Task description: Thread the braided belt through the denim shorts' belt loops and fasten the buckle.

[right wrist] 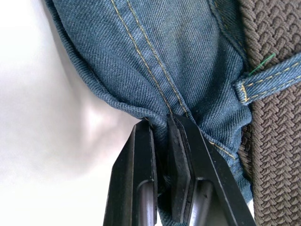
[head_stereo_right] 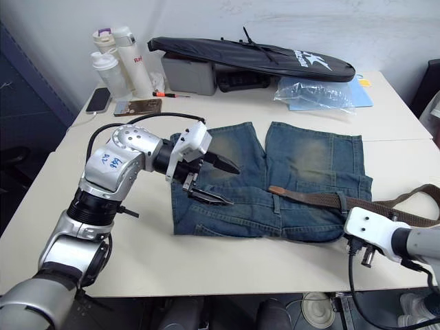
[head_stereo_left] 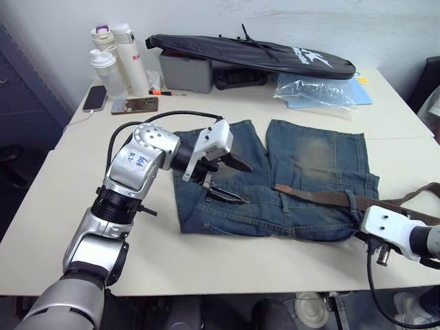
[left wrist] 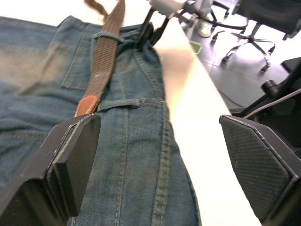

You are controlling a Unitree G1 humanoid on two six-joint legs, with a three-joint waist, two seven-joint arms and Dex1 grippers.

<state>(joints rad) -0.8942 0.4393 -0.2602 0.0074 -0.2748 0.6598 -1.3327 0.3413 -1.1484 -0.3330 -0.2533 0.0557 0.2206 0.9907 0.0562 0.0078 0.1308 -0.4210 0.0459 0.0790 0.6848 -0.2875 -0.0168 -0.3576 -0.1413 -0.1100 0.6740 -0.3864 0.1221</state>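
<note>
The denim shorts (head_stereo_left: 275,182) are lying flat on the table (head_stereo_left: 227,268), waistband facing the near edge and legs pointing far. The braided belt (head_stereo_left: 323,198) is running along the waistband from the right, its tail trailing off the table's right side; its leather tip (left wrist: 87,104) is stopping around the middle of the waistband. It is passing under at least 1 of the belt loops (left wrist: 107,36) on the right half, and the next loop (left wrist: 127,102) is sitting just beside the tip. By my judgement, roughly half the threading is remaining, and I cannot pick out the buckle. The left gripper (head_stereo_left: 237,182) is hovering wide open over the left half, holding nothing. The right gripper (right wrist: 162,155) is pinching the waistband edge at the right near corner.
</note>
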